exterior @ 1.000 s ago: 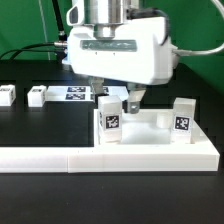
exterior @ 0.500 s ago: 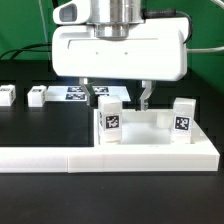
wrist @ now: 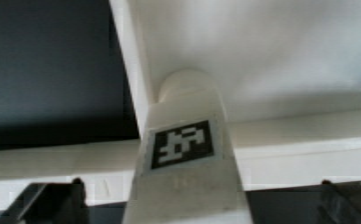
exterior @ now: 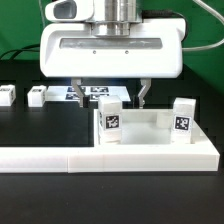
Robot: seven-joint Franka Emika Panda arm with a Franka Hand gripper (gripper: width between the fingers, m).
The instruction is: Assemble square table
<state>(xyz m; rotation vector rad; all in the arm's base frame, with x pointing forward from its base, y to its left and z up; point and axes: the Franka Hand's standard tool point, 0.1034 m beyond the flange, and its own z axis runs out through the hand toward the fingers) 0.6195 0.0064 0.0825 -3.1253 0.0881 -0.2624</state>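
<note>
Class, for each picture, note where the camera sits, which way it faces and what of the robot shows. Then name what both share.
Exterior view: off the arm, low beside the black tabletop, looking level at the white slab with two legs standing on it; the open jaws and the white housing above them fill the top.
Wrist view: on the wrist, looking down between the jaws at one tagged leg; only the dark fingertips show.
Shared: slab, tabletop and, apparently, the exterior view's left leg.

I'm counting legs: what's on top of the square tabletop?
Two upright tagged legs: the exterior view's left leg and right leg. Their bottom ends and the sockets of the tabletop are covered.
</note>
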